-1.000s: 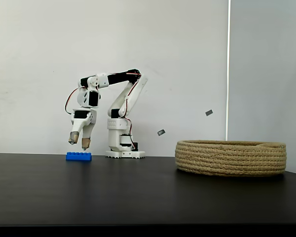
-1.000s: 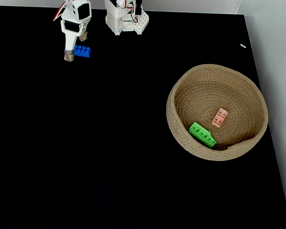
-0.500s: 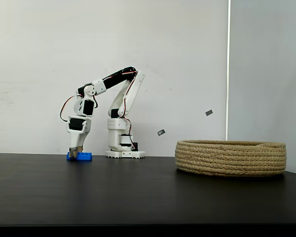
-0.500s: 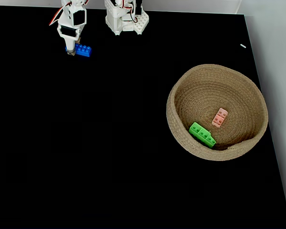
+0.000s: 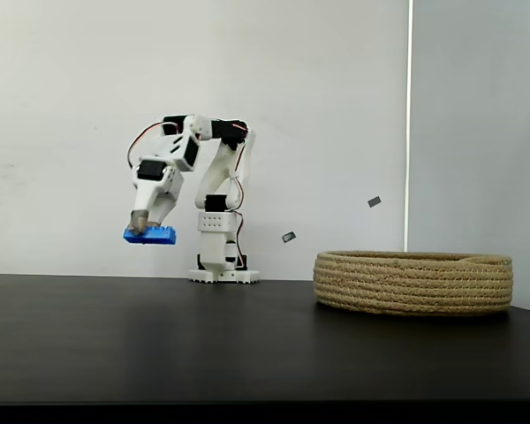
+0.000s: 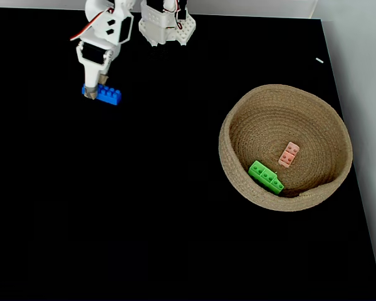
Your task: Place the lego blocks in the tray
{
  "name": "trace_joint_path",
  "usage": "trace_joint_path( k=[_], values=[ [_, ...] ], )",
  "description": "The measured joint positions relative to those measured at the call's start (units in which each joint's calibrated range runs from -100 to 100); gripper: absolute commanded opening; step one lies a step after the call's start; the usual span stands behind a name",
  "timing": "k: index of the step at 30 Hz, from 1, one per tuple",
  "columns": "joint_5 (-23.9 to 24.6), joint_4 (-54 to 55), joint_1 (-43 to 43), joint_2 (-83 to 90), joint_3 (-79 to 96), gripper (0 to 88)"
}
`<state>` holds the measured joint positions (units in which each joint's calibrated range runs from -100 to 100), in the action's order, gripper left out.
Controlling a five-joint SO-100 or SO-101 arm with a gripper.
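The table (image 6: 144,207) is black and takes most of the top-down fixed view; in the side fixed view it is the dark band (image 5: 247,344) below a white wall (image 5: 318,97).

The tray (image 6: 235,172) sits on the table at about 3 o'clock of the top-down picture, and in the side view it (image 5: 413,283) stands at 4 o'clock, well apart from the arm.

The arm (image 5: 214,190) has its white base (image 6: 166,28) at 12 o'clock of the top-down view, at the far table edge. From the base it bends toward 9 o'clock in the side view.

The gripper (image 5: 140,226) points down and its fingers are closed on the left end of the blue brick (image 5: 150,235). The brick hangs in the air above the table, almost level. From above, the gripper (image 6: 93,93) and the brick (image 6: 104,95) are at 11 o'clock, far from the tray.

2 more bricks lie inside the tray. The green brick (image 6: 266,177) is near the wall at 6 o'clock of the tray. The pink brick (image 6: 289,154) lies just beside it, toward 2 o'clock, and they do not touch.
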<state>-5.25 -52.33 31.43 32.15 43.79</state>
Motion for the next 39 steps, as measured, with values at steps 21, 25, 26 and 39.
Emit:
trace_joint_path(
  k=[21,25,26,39],
  values=[
    [21.83,44.34,-47.07,8.57,12.73,23.8],
    [28.03,45.47,-47.96,7.63,12.73,34.4],
    [28.82,45.55,-48.05,7.63,12.73,36.3],
    [23.35,43.77,-43.73,13.06,18.47,0.3]
  ],
)
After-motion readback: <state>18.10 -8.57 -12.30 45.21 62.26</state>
